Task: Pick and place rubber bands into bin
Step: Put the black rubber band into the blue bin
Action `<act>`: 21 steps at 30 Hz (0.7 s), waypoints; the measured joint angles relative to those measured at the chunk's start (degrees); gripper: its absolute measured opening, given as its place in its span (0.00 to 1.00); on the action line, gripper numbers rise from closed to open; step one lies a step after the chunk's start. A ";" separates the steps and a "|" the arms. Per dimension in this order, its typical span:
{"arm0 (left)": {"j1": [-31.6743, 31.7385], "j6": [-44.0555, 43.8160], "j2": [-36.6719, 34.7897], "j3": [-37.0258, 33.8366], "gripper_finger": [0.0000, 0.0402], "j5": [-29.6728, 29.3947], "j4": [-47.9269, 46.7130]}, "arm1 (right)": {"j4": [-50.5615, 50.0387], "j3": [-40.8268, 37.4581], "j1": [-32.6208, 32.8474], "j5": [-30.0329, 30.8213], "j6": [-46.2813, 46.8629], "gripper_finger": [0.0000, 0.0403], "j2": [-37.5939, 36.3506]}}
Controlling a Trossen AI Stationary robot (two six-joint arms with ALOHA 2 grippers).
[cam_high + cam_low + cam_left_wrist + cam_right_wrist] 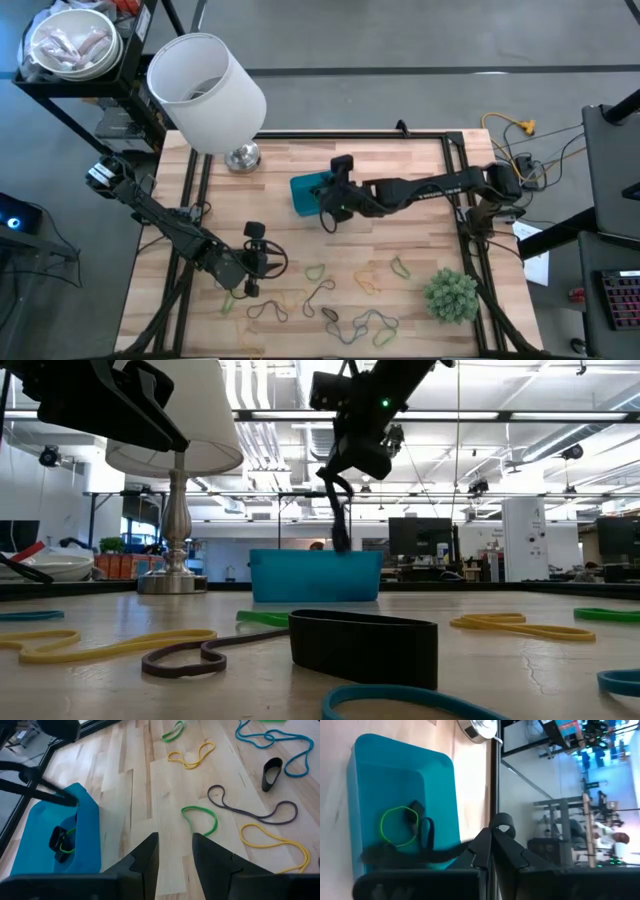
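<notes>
Right gripper (328, 213) seemingly over bin (303, 190)

The bin (305, 192) lies partly hidden under the right pincer (327, 208).

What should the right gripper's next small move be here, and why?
Probably open: the right gripper is shut on a dark rubber band dangling over the bin, which already holds a few bands.
</notes>
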 joint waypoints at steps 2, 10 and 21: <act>0.00 0.00 0.00 0.00 0.26 0.00 0.00 | 0.01 0.00 -0.89 -2.14 0.24 0.02 0.00; 0.00 0.00 0.00 0.00 0.26 0.00 0.00 | -0.27 0.00 -3.65 -7.40 2.75 0.02 0.00; 0.00 0.00 0.00 0.00 0.26 0.00 -0.01 | -0.72 -0.58 -5.35 -10.79 4.73 0.02 0.76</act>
